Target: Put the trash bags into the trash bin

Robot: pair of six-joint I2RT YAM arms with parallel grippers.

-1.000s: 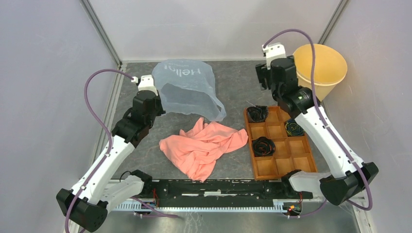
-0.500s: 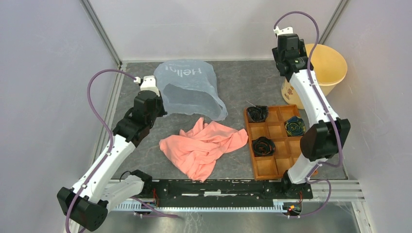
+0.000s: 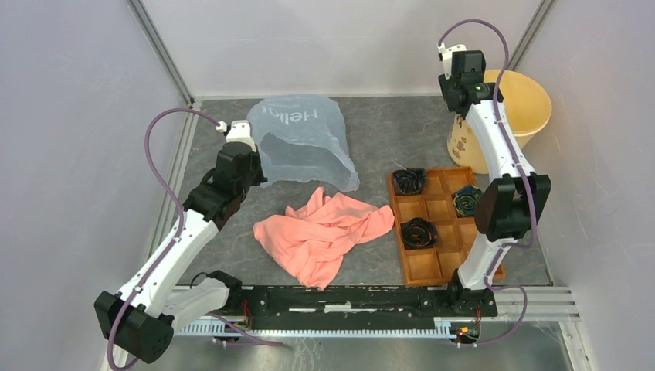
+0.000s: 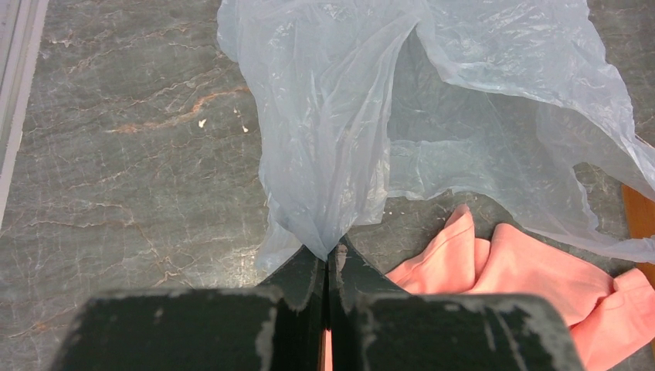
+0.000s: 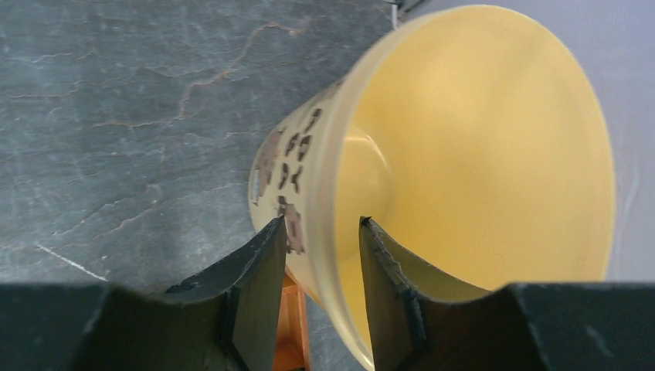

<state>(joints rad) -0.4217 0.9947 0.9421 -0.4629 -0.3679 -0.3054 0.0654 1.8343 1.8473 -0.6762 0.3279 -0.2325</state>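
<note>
The right gripper (image 5: 322,222), narrower than before, is straddling the rim of the round yellow-tan plastic trash bin (image 5: 479,154) beyond the brown wooden tray (image 3: 427,265); clamping is unconfirmed. The left gripper (image 4: 328,255) is clenching the translucent blue plastic bag (image 4: 347,116), left of the tray.

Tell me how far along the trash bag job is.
Nothing is done yet: the bin looks empty. In hand: the left jaws are shut on an edge of the clear blue bag, and the right jaws straddle the bin's rim, one inside, one outside. Left: getting that bag into the bin.
</note>
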